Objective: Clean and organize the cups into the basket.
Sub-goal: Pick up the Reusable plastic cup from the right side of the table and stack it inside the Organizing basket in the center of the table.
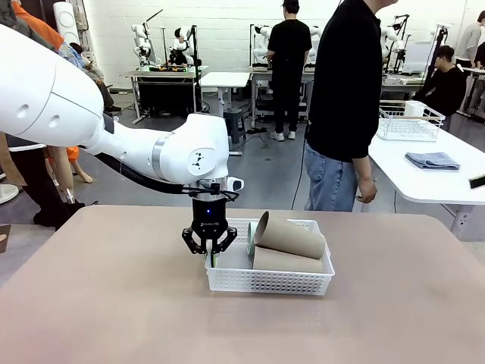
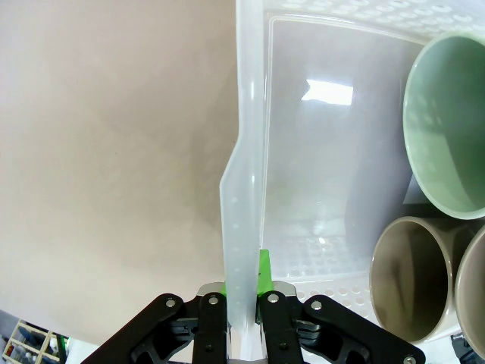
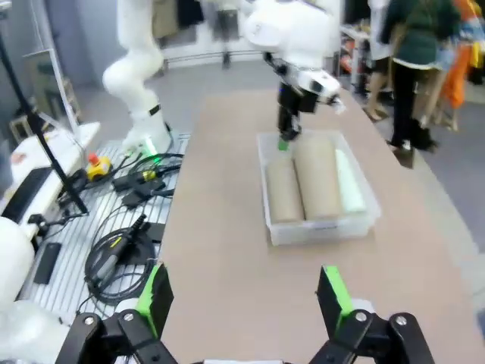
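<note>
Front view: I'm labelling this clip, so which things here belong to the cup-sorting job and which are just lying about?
Part of the job:
- white basket
- two tan cups and the mint cup, lying in it
- left end effector, shut on the basket wall

Lying about:
- wire basket on the side table
- folded grey cloth

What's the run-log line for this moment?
left gripper: jaws shut on white mesh plastic basket wall | right gripper: jaws open, empty | three tall tapered matte cups: lying in basket

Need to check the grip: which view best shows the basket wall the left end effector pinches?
Left wrist view: the basket wall runs straight between the shut left end effector. Front view shows the grip side-on, partly hidden. Right wrist view shows it far off and small.
</note>
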Robot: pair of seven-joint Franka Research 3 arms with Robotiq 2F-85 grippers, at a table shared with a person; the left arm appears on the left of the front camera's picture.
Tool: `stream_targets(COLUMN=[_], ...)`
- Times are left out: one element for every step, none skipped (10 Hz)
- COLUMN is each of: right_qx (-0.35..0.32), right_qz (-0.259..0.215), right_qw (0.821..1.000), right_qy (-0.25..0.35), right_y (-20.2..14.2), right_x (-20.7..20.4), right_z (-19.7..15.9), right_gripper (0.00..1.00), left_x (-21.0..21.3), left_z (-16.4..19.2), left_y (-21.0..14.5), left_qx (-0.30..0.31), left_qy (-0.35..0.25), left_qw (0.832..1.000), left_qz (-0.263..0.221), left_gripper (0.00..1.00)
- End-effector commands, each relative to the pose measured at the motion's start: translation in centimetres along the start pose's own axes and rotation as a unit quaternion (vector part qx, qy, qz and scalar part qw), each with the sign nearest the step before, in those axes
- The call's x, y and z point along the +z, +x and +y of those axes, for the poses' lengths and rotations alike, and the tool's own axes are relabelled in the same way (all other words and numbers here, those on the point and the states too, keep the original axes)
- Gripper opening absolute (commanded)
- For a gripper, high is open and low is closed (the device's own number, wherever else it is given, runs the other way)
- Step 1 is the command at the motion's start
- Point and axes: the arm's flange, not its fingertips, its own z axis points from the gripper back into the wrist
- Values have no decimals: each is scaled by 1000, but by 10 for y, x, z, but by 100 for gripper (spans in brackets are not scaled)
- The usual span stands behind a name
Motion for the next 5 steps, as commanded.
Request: stream_targets(right_qx=[-27,-23,4,-42,-42], right_qz=[-31,-40,-41,-24,-24], right_qw=[999,998,998,998,998], right_qy=[-26,-35,-44,-26,-26], right_y=[-34,-46,-47,-55,-55], right_x=[8,13,15,16,16], right_z=[-23,-23,-28,-12,-12], right_gripper=[100,100,100,100,100], left_x=[1,1,1,1,1], left_z=[3,3,3,3,3], left_y=[-1,-1,-1,-1,-1], left_qx=[-7,-7,-7,-7,-7], left_qy=[2,2,2,2,2], left_qw=[1000,1000,1000,1000,1000], left_qz=[2,2,2,2,2], left_gripper=[0,0,0,0,0])
